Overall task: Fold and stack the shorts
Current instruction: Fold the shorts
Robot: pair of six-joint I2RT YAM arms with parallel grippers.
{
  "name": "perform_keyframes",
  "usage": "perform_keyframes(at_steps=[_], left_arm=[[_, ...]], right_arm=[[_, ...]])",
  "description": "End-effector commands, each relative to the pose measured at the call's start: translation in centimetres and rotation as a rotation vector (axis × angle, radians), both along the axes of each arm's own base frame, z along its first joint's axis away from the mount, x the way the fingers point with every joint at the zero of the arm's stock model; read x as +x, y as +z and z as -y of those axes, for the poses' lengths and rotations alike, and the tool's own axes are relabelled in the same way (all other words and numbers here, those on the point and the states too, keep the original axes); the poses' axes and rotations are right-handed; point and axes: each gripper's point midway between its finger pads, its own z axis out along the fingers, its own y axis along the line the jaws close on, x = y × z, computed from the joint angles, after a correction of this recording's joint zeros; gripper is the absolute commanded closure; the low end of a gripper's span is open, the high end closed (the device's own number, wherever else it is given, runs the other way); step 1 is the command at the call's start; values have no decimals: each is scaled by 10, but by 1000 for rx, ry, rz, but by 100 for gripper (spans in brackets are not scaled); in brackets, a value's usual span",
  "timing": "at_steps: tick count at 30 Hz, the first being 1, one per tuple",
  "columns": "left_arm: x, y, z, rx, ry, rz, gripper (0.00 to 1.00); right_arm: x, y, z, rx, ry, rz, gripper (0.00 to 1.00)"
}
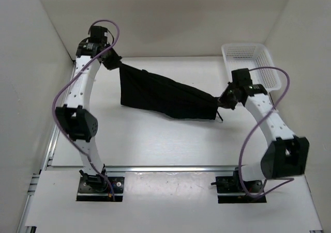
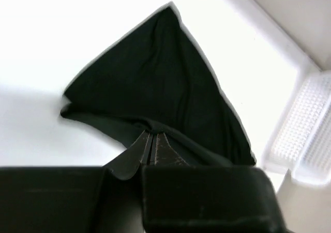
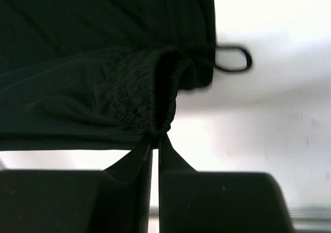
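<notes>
- We see the shorts (image 1: 165, 96) as soft, matt black cloth, with a fine mesh-like knit up close.
- We see a basket (image 1: 243, 46) of white plastic mesh, faintly glossy.
- We see a smooth, matt white table (image 1: 155, 140).

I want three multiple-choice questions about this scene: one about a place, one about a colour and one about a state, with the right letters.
1. Where is the basket?
A. far right corner of the table
B. near left corner
C. centre

2. What colour are the shorts?
A. white
B. black
C. red

3. How is the left gripper?
A. open in the air
B. shut on the shorts
C. shut on the basket

1 A: it stands by the far right walls.
2 B: the cloth is black in every view.
3 B: its fingers pinch a fabric corner.
</notes>
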Motion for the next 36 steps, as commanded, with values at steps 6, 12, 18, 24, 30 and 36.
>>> perform_keyframes(at_steps=[6, 12, 18, 24, 30, 36], left_arm=[[129, -20, 27, 1, -63, 181, 58], [131, -27, 27, -24, -70, 178, 0], [77, -42, 9, 66, -109, 64, 2], [11, -129, 3, 96, -185, -198, 0], [-9, -203, 8, 65, -211, -387, 0], [-2, -235, 12, 53, -229, -433, 0]], right_arm=[[122, -2, 30, -127, -116, 51, 49], [138, 20, 20, -124, -81, 108, 19], [72, -16, 23, -135, -51, 16, 35], [11, -54, 6, 11, -4, -79, 24], [25, -64, 4, 121, -49, -87, 11], [58, -90, -5, 199, -89, -113, 10]])
